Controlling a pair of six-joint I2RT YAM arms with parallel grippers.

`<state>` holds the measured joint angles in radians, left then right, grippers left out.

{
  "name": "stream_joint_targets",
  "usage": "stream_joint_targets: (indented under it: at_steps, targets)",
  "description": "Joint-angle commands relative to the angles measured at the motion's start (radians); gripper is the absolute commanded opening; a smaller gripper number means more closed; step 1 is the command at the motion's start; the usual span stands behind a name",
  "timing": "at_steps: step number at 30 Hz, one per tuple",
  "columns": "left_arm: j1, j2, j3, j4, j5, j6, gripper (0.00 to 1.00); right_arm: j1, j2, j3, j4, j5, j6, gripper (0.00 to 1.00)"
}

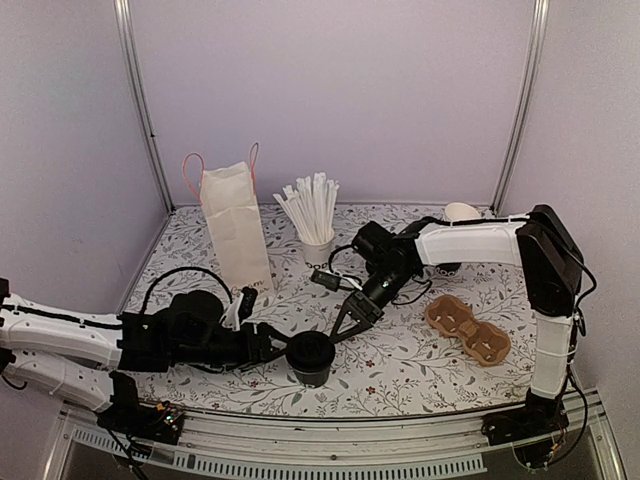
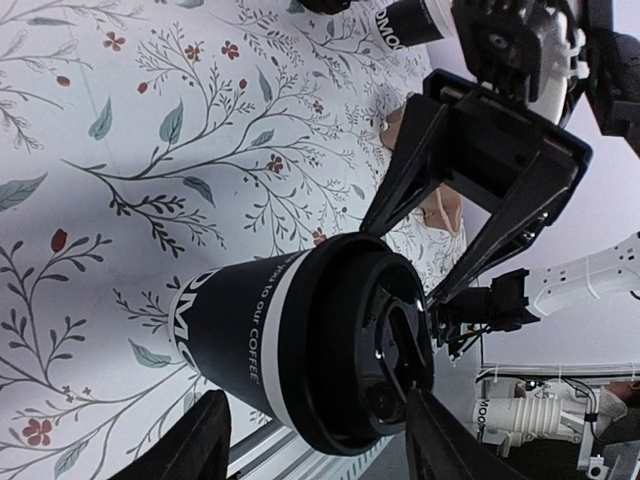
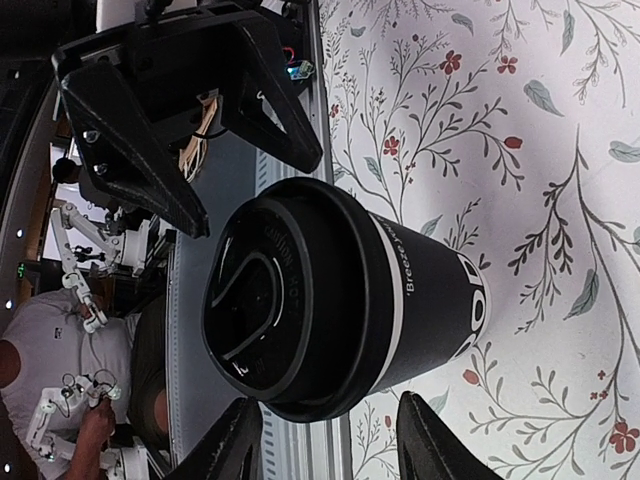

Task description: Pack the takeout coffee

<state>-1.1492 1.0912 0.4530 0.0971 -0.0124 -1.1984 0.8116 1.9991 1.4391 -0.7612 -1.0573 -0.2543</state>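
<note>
Near the front edge, dead centre: takeout coffee [image 1: 310, 357] standing upright on the table [image 1: 400, 370], a gripper each side.
Left gripper [image 2: 318, 405] has its jaws spread just beside the lid, not visibly touching. Right gripper [image 1: 342, 325] sits just beside the lid [image 3: 270, 300], jaws apart too, holding nothing. Guessing left takes it: squeeze the paper wall below the lid, gently and evenly, keep it level, and have right clear off before heading for the cardboard carrier [image 1: 467, 328].
</note>
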Motion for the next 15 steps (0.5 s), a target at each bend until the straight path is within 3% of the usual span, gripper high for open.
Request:
stream_joint_targets:
  at_steps: [1, 8, 15]
  targets:
    - [-0.013, -0.035, -0.015, 0.020, -0.025, -0.017, 0.61, 0.006, 0.031, 0.040, -0.016, -0.010, 0.001, 0.48]
    - [-0.013, -0.189, -0.128, 0.036, -0.095, -0.132, 0.49, 0.008, 0.047, 0.059, -0.023, -0.018, 0.004, 0.47]
    - [-0.012, -0.080, -0.129, 0.173, -0.007, -0.128, 0.47, 0.012, 0.053, 0.066, -0.027, -0.008, 0.009, 0.50]
